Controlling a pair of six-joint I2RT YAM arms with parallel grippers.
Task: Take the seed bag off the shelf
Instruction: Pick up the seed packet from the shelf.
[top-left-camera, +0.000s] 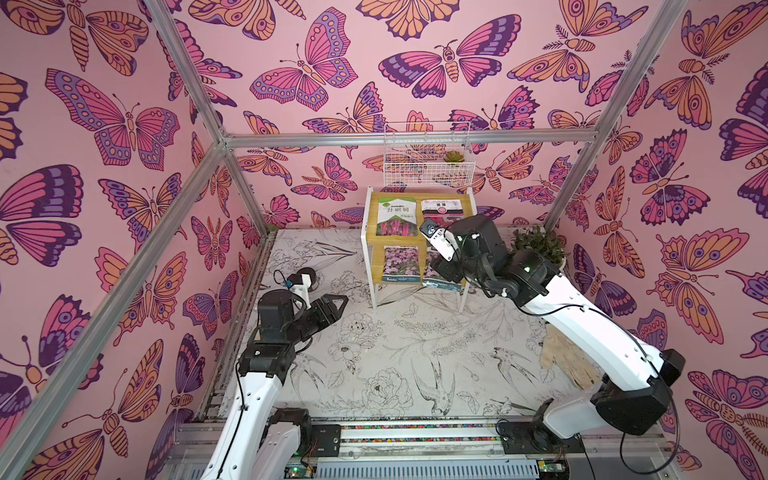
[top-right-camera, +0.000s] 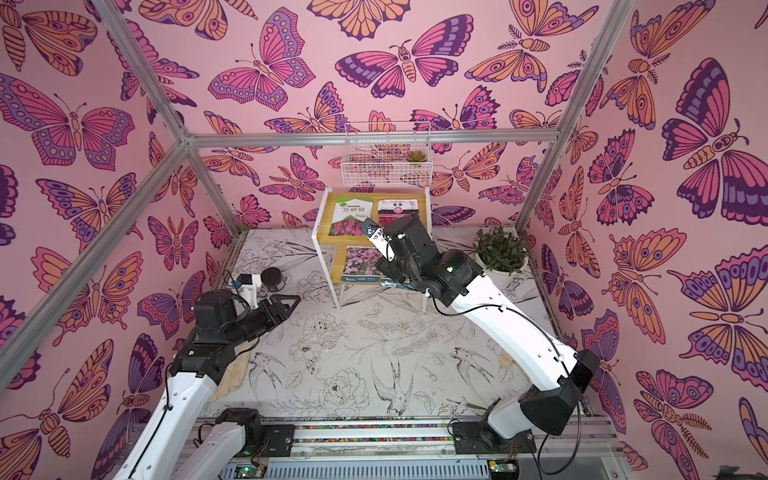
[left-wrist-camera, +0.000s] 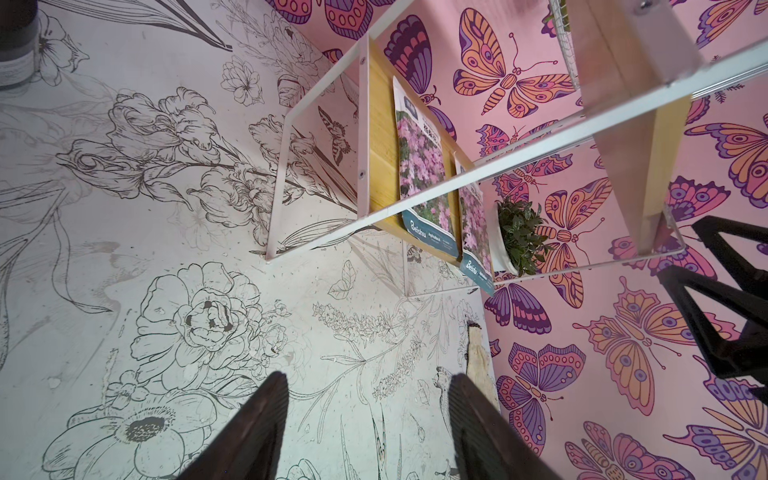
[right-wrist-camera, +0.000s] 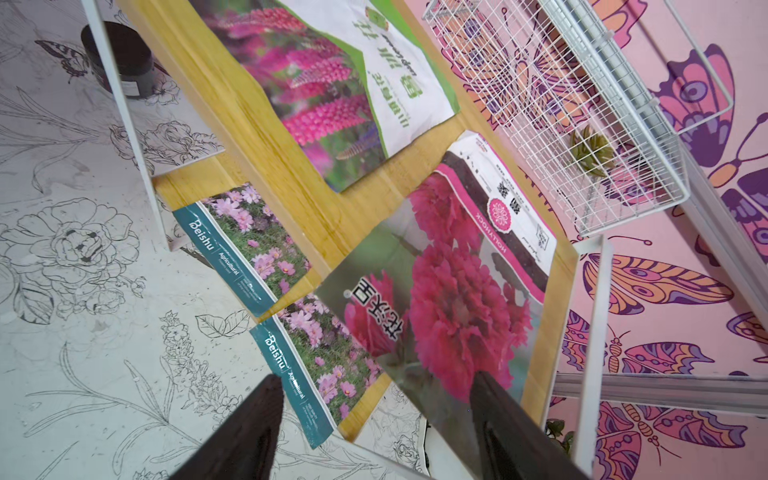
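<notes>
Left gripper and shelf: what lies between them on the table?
Nothing; only bare flower-printed tabletop separates the left gripper from the shelf, shown in both top views.

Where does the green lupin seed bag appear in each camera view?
Top view: green seed bag on the shelf's upper board, beside the red-flower bag.
Top view: same spot.
Left wrist: not in it.
Right wrist: upper board, beside the red-flower bag.
Shared landmark: the yellow shelf.
</notes>
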